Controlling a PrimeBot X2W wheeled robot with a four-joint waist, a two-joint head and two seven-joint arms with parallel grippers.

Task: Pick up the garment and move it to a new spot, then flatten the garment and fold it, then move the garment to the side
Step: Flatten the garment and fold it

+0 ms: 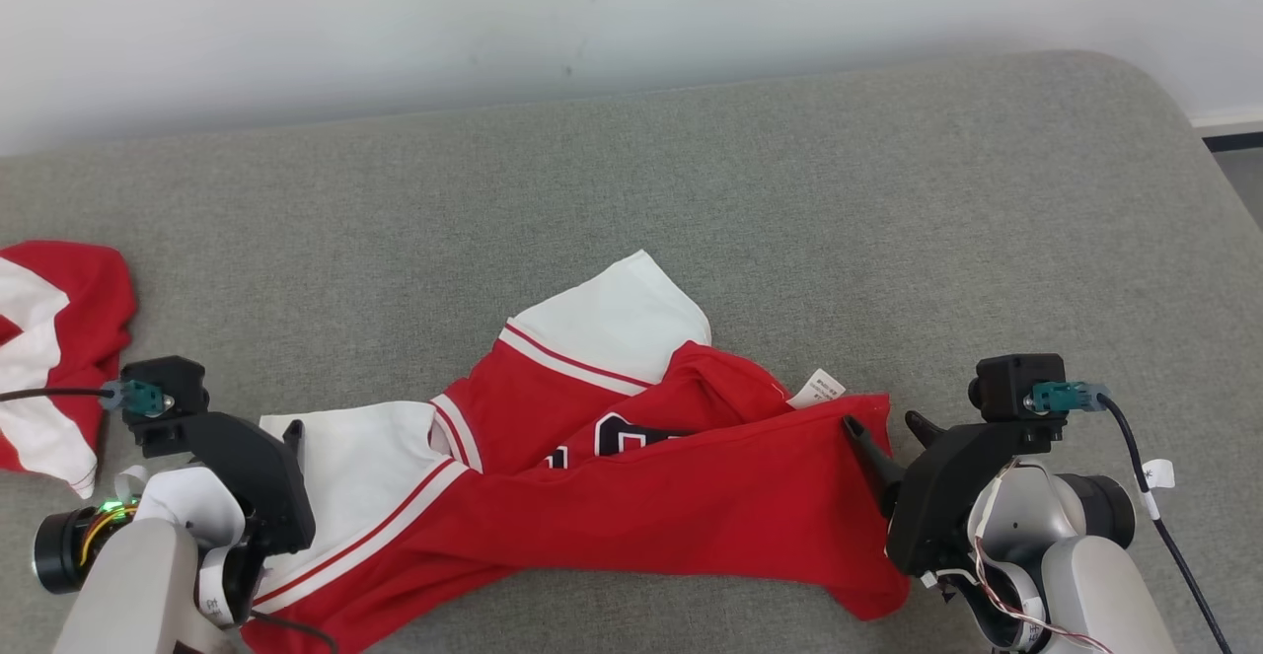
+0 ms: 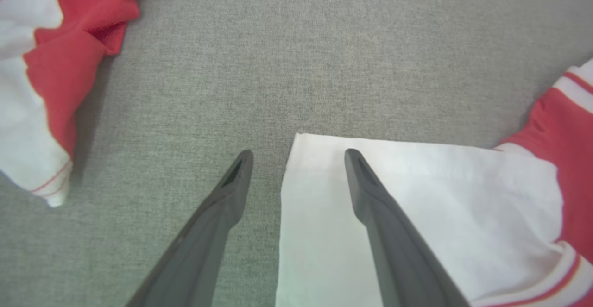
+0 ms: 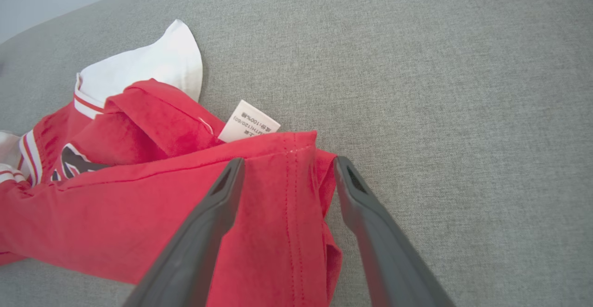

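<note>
Head view: a red-and-white jersey [image 1: 631, 506] lies crumpled on the near middle of a grey upholstered surface [image 1: 789, 190]. Its long axis runs side to side across the robot's front. One white sleeve [image 2: 417, 205] points toward the robot's left and the red hem end points toward its right. A second white sleeve [image 1: 622, 319] sticks out away from the robot, toward the pale wall [image 1: 592, 13]. A red layer is doubled over the chest and half hides the dark lettering [image 1: 631, 437]. A care label [image 3: 248, 122] pokes out near the hem.

Left wrist view: the left gripper [image 2: 299, 154] stands with its jaws spread and holds nothing. One finger is over the sleeve and the other over bare upholstery, so the pair straddles the sleeve's edge.

Right wrist view: the right gripper [image 3: 289, 161] is likewise agape and empty, with the hem corner between its fingers.

Step in hand (a judgement): the jersey appears to be set down at its spot, and flattening has yet to be done. The next move probably calls for fresh pinches at the sleeve and the hem. An outward pull along the long axis would follow, and then the doubled red layer would need to be drawn off the chest.

A second red-and-white garment [image 1: 49, 338] lies well apart at the far left, and could be snagged if the left arm swings wide.
</note>
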